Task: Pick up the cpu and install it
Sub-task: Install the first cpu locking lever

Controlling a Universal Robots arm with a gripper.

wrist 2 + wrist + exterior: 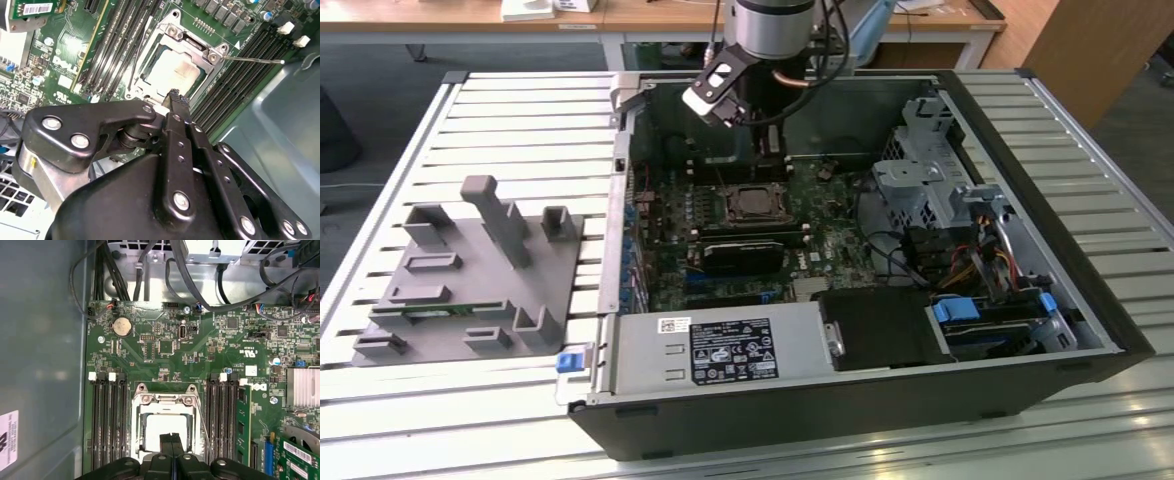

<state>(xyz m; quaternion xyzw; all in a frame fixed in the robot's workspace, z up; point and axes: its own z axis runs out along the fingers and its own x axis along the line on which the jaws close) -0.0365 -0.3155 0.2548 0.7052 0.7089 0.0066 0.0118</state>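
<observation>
The cpu lies flat in the open metal socket frame on the green motherboard, its pale silvery top showing in both wrist views. In the exterior view the socket sits in the upper middle of the open computer case. My gripper hangs just above the cpu's near edge. Its two black fingers are pressed together with nothing between them, so it is shut and empty. The fingertips stand a little clear of the chip.
Memory slots flank the socket, and a green memory stick stands in one. A silvery heatsink, power supply and drive cage crowd the case. A grey fixture stands on the slatted table at the exterior view's left.
</observation>
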